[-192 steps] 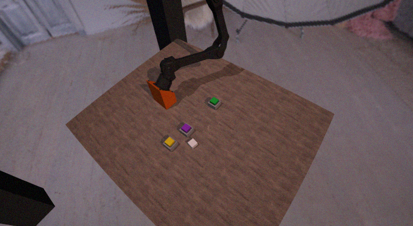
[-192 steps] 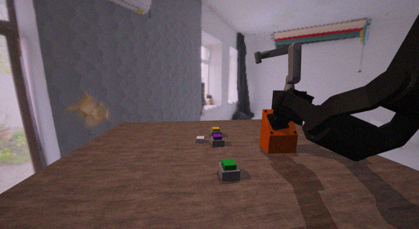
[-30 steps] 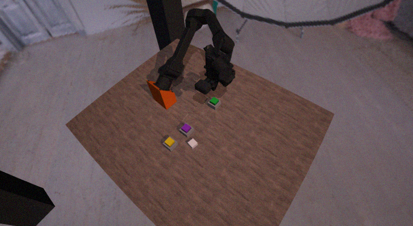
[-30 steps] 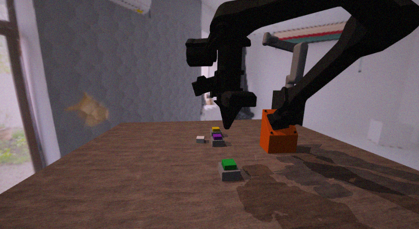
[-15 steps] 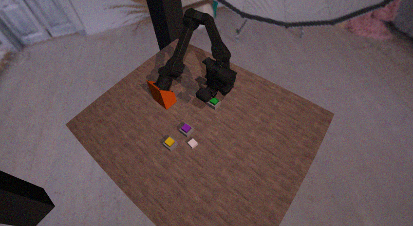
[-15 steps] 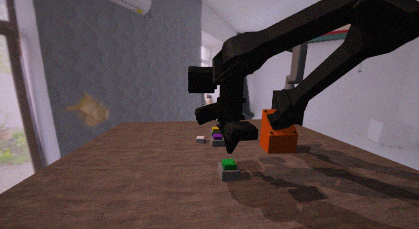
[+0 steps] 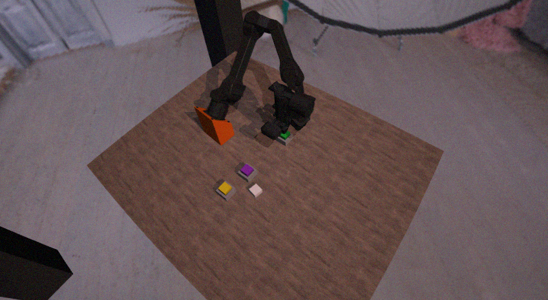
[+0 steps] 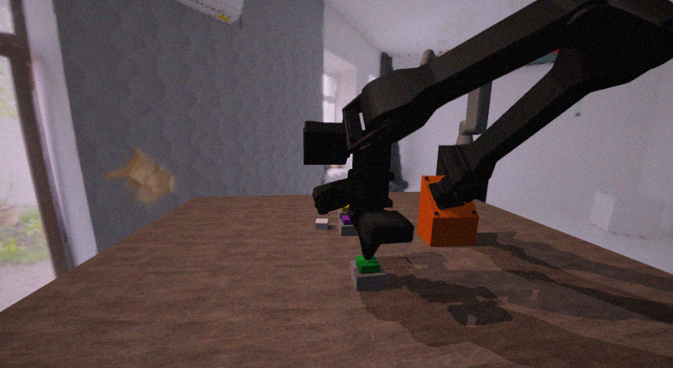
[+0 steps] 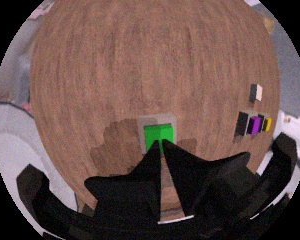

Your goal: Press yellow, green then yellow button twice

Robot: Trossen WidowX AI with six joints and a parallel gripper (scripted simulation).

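The green button sits on its grey base near the arm's orange mount. My gripper is shut, with nothing between the fingers. It points straight down, and its tips rest on the top of the green button. In the top view the gripper body covers part of the button. The yellow button stands far off toward the back of the table; in the exterior view it is mostly hidden behind the arm.
A purple button stands beside the yellow one. A small white block lies close to both. The orange arm mount stands left of the green button on the wooden table.
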